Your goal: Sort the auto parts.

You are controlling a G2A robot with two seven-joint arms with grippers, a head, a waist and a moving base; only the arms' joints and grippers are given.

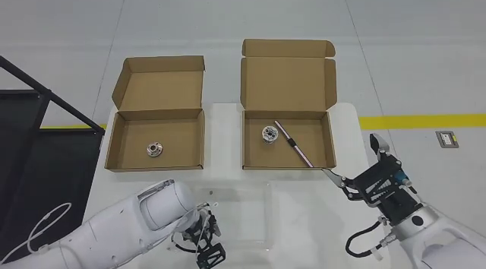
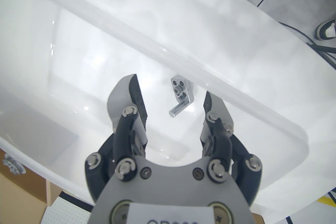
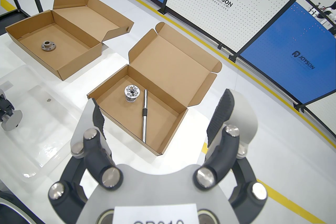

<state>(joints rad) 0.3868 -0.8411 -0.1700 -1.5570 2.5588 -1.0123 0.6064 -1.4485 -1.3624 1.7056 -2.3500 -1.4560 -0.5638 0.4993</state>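
You had the right claw [image 3: 163, 101] spread wide. On the desk [image 3: 76, 88], the nearer cardboard box [image 3: 168, 59] held a shiny spool [image 3: 131, 93] and a steel rod [image 3: 144, 117]; the farther box [image 3: 71, 36] held a dark flange [image 3: 48, 46].

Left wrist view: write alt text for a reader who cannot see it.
The open left gripper hangs above a small metal bracket with a protruding pin, seen between its fingers. The bracket lies inside a clear plastic tray, close to the tray's rim. A corner of a cardboard box shows beside the tray.
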